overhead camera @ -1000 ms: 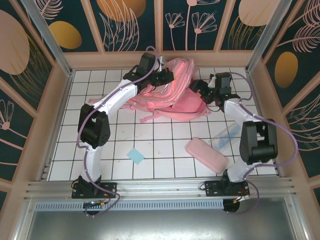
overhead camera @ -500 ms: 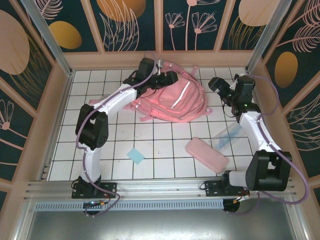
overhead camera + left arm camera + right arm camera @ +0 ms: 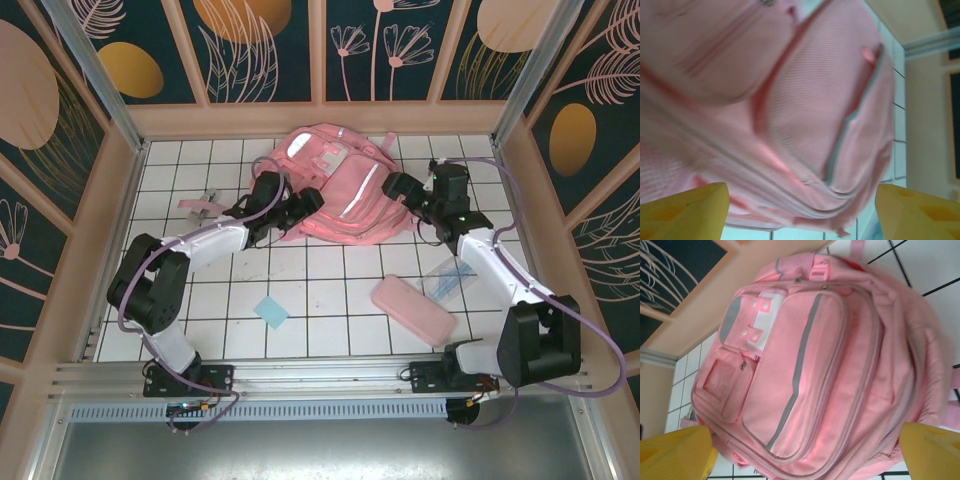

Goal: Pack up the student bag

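Observation:
The student bag [image 3: 345, 180], a large pink backpack with silvery strips, lies flat on the tiled table at the back, front pockets up. My left gripper [image 3: 308, 203] sits at its near-left edge, open. In the left wrist view the yellow fingers [image 3: 685, 212] stand wide apart with the bag's fabric [image 3: 815, 100] just beyond them. My right gripper [image 3: 398, 187] is at the bag's right side, open too. Seen from the right wrist, the bag [image 3: 810, 365] lies ahead of the spread fingers [image 3: 932, 450], its front pocket and zips in plain sight.
A flat pink pencil case [image 3: 413, 308] lies at the near right, a clear ruler-like piece [image 3: 448, 275] just behind it. A blue note [image 3: 270, 312] lies near the middle front. A small pink item [image 3: 200, 205] sits at the left. Wooden walls ring the table.
The left gripper has let go of the bag, which dropped from a bunched, lifted shape to lying flat. The left arm pulled back to the bag's near-left; the right gripper swung back to its right side.

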